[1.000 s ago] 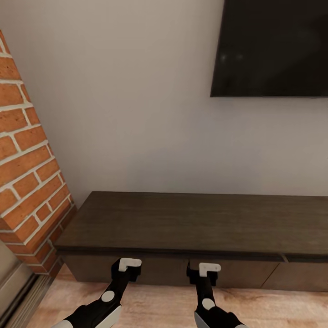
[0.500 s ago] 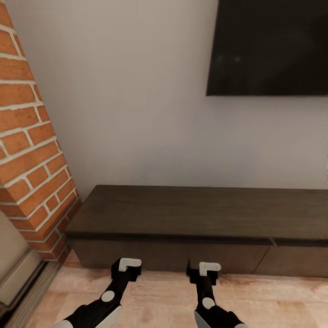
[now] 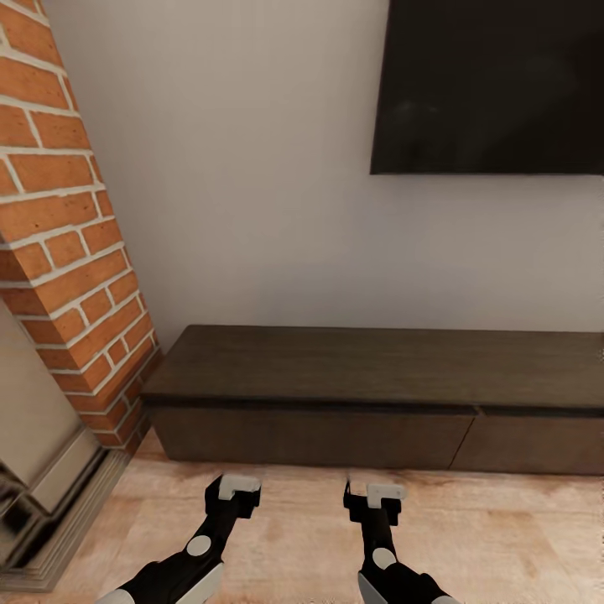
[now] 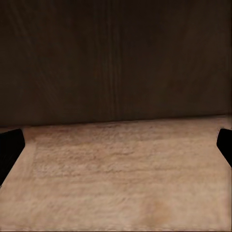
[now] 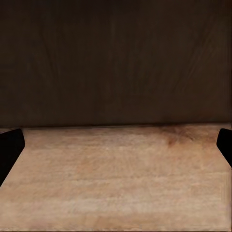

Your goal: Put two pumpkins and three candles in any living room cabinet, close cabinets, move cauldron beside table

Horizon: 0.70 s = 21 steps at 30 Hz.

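Note:
The long, low, dark brown cabinet [image 3: 377, 369] stands against the wall ahead, and the drawer fronts I can see are shut. Both grippers hang low over the wood floor a short way in front of it. My left gripper [image 3: 237, 488] is open and empty; in the left wrist view its dark fingertips [image 4: 9, 145] sit far apart with the cabinet front [image 4: 116, 58] straight ahead. My right gripper [image 3: 376, 491] is also open and empty, facing the cabinet front [image 5: 116, 58]. The pumpkins, candles and cauldron are out of view.
A red brick chimney column [image 3: 67, 226] rises at the left, with a stepped stone hearth base [image 3: 50, 503] at its foot. A black TV screen [image 3: 495, 84] hangs on the wall above the cabinet. Light wood floor [image 3: 503, 537] stretches to the right.
The whole view has shifted: the camera has backed away from the cabinet, so more floor and the hearth base show. Both arms keep the same pose.

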### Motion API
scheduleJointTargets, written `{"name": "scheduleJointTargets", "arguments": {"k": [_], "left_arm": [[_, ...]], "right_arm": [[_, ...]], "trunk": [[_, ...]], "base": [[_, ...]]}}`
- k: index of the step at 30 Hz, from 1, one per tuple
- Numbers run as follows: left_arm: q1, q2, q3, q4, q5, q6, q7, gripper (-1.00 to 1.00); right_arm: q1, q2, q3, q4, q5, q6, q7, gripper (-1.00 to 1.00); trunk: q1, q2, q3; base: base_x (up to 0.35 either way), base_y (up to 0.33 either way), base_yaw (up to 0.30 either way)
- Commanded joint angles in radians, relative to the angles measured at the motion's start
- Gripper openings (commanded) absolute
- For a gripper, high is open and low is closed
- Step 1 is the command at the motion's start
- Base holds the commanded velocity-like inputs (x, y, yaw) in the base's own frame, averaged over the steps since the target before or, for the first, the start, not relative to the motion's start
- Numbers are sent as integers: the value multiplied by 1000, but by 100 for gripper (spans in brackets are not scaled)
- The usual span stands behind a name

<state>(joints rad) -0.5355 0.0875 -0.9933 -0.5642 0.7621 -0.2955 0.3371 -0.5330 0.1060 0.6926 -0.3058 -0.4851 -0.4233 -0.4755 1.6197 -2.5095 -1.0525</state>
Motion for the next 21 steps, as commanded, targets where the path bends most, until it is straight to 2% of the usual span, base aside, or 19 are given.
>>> {"name": "scheduleJointTargets", "arguments": {"k": [1,10,21], "left_arm": [[-1,1,-8,-2,7,-5,7,100],[-1,1,-8,-2,9,-5,7,100],[-1,1,-8,-2,8,-5,7,100]], "right_arm": [[-1,-1,8,1,-9,-5,-5,100],[-1,-1,8,1,-8,-5,-5,100],[-1,1,11,-3,1,-6,-5,100]], "trunk": [[-1,0,-1],[-1,0,-1],[-5,2,42]], "base": [[-141,0,0],[-34,0,0],[-1,0,0]]}}
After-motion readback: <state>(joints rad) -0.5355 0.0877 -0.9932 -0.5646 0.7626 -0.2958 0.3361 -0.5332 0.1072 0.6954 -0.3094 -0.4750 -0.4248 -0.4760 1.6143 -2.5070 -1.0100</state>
